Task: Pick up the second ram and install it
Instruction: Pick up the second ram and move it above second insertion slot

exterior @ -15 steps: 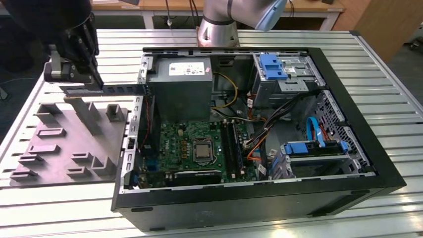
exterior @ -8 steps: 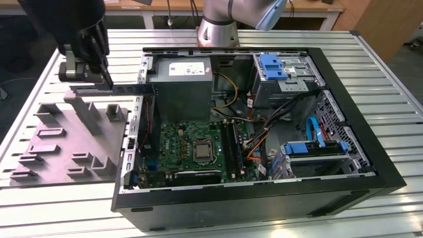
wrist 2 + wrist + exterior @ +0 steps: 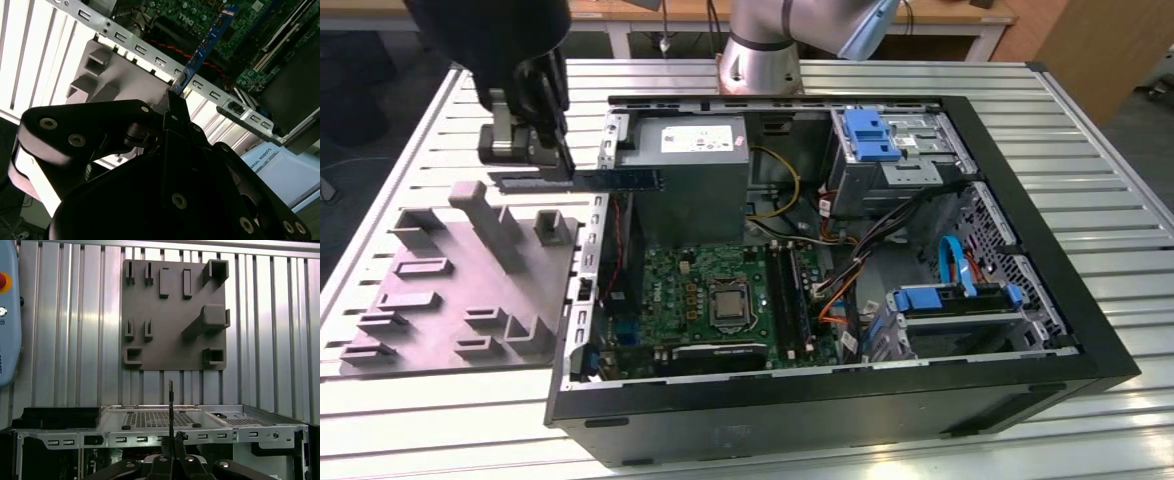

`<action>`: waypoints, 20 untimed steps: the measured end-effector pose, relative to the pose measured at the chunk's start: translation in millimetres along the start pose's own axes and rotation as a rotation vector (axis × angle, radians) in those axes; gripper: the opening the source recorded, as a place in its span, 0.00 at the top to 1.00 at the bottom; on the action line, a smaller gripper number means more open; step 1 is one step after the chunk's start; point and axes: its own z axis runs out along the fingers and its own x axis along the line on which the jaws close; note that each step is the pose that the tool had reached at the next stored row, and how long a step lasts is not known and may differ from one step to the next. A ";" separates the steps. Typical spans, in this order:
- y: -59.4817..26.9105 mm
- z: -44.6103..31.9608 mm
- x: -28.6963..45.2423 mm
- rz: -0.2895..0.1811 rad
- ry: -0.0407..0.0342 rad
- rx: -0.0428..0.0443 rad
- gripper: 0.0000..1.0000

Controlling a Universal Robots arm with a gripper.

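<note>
Ribbed metal tabletop [image 3: 1067, 130] is carrying an open computer case [image 3: 827, 410], lying on its side with the green motherboard [image 3: 707, 300] facing up inside. A grey holder plate [image 3: 454, 280] with raised blocks and slots is lying just beside the case, at the exterior view's left of it.

The gripper [image 3: 560, 165] is hovering over the case's wall nearest that plate, its fingers [image 3: 172, 107] clenching the second ram [image 3: 620, 180] near its middle. The ram is hanging in the air, clear of the holder plate, with one end reaching inward above the case's edge. In the second wrist view, the blue stick [image 3: 205, 45] is pointing out from the fingertips across the case's perforated rim toward the motherboard. In the first wrist view, the ram [image 3: 170, 405] is appearing edge-on as a thin dark line rising from the gripper [image 3: 171, 452], crossing the case's wall, with the holder plate [image 3: 170, 330] lying beyond the case.
</note>
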 end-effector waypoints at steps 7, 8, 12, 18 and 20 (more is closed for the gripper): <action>-24.9 -1.2 -0.3 0.000 0.0000 -0.0014 0.89; -28.5 -1.4 -0.3 0.000 -0.0001 -0.0015 0.89; -45.5 -2.2 -0.5 0.000 -0.0001 -0.0021 0.89; -62.6 -2.5 -0.6 0.000 -0.0003 -0.0022 0.89; -67.3 -2.3 -0.6 0.000 -0.0002 -0.0021 0.89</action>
